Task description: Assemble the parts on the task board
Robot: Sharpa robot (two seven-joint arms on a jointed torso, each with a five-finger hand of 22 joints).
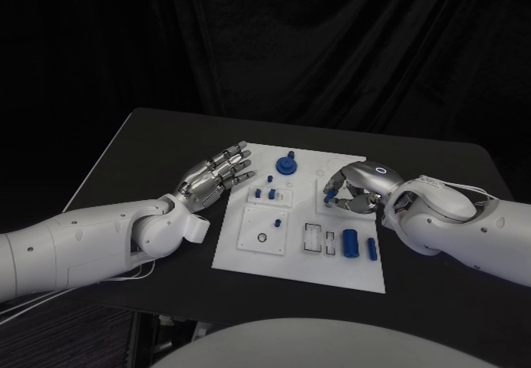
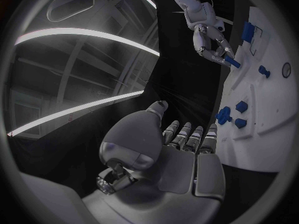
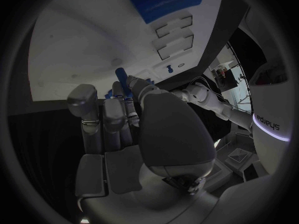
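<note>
- Right hand (image 1: 352,188) pinches a small blue peg (image 1: 328,198) over the task board (image 1: 298,264).
- Left hand (image 1: 215,175) released, fingers spread, at the board's left edge.

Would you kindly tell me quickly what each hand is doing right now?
Left hand: open, holding nothing, at the task board's edge.
Right hand: pinching a small blue part.

Bare task board (image 1: 332,272) near edge lies reachable (upright blue knob (image 1: 288,164) blocks the far end).
</note>
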